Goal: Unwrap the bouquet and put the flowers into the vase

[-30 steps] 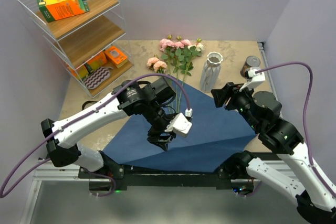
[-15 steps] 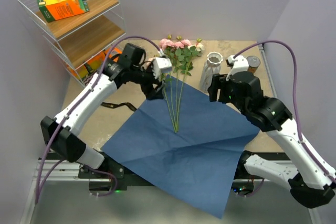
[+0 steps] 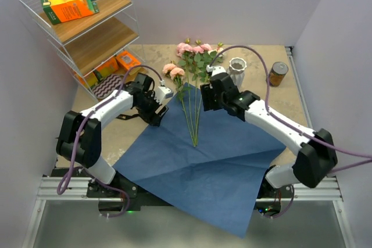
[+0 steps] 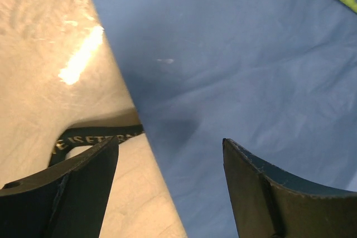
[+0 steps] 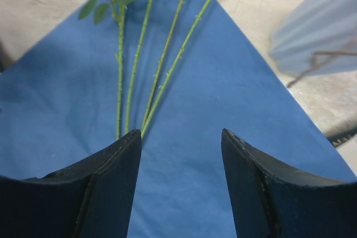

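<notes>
Pale walls (image 3: 232, 4) close in a mottled beige surface (image 3: 258, 56), and at the rear left stands a white wire rack with wooden shelves (image 3: 87, 36), an orange box (image 3: 68, 4) lying on its top tier. Biggest thing on the surface is the dark blue sheet of paper (image 3: 197, 166), spread out flat, its near corner hanging past the front edge.

Now the arms. The left hand (image 4: 170, 154) hovers low over the paper's left edge, fingers spread wide, nothing between them, just blue sheet and bare surface below. The right hand (image 5: 181, 143) sits over the paper's rear corner, fingers well apart too, gripping nothing; the cut ends of the stems lie just ahead of its left finger.

And the flowers! The pink and peach roses with green leaves (image 3: 195, 79) lie loose, unwrapped, thin stems running down onto the blue sheet, heads resting on the bare surface beyond its rear corner. Just to their right stands the slim whitish-grey ribbed vase with a scalloped rim (image 3: 238, 65), upright, partly hidden behind the right arm. Farther right, near the wall, a small brown jar with a metal lid (image 3: 278, 74).

Smallest of all, the black ribbon with pale lettering (image 4: 95, 136) lies on the surface, touching the paper's left edge, right under the left hand.
</notes>
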`<state>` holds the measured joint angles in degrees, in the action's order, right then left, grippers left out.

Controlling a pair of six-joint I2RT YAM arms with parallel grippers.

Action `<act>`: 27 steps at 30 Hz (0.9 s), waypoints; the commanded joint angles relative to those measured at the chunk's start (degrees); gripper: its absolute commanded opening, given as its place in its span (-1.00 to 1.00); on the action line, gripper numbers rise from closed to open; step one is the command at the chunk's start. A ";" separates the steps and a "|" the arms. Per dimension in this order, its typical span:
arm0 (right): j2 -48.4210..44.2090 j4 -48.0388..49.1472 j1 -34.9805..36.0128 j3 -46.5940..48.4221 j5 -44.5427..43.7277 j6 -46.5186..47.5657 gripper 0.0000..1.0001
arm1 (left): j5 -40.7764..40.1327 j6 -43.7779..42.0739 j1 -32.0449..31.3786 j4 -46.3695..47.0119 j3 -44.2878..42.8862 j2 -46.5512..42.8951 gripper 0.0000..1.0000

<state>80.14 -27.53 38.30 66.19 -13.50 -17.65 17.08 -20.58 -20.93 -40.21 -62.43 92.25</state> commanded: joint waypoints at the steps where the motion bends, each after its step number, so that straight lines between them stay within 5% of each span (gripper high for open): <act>1: 3.69 17.74 1.07 -3.00 0.75 1.74 0.22 | -3.28 -0.52 0.54 5.84 0.73 -0.58 0.59; 12: 18.46 32.61 3.79 -3.27 -1.01 -0.55 0.10 | -9.61 -1.13 1.41 12.87 6.71 1.45 0.57; 27: 32.88 32.10 4.23 5.96 -3.38 -0.98 -0.20 | -5.75 -3.77 6.25 11.03 8.03 -2.51 0.57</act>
<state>111.79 2.15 42.28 69.04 -15.51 -17.63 9.23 -22.33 -15.94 -29.65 -55.02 92.88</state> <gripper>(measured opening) 0.426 0.786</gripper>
